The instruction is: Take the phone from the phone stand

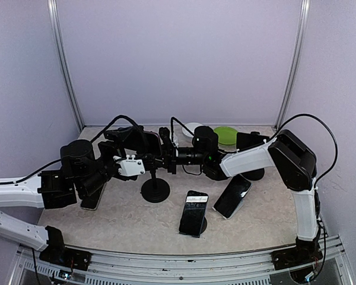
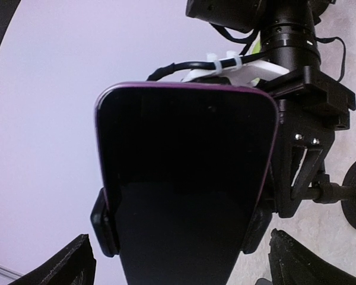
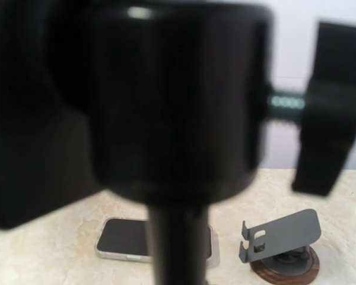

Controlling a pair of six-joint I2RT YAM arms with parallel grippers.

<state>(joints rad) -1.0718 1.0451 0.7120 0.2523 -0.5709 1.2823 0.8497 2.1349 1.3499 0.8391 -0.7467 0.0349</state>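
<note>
Your left gripper (image 2: 187,270) is spread wide, its fingers (image 2: 77,261) flanking the purple-rimmed phone (image 2: 187,178) just ahead of it. The phone sits clamped in the phone stand (image 1: 155,191). Beyond the phone, your right gripper (image 1: 167,159) is clenched on the stand's stem.

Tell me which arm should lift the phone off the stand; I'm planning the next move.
Left. The left hand is open, facing the phone, which fills its wrist view. The right hand sits close against the stand, likely steadying it, not aimed at the phone.
</note>
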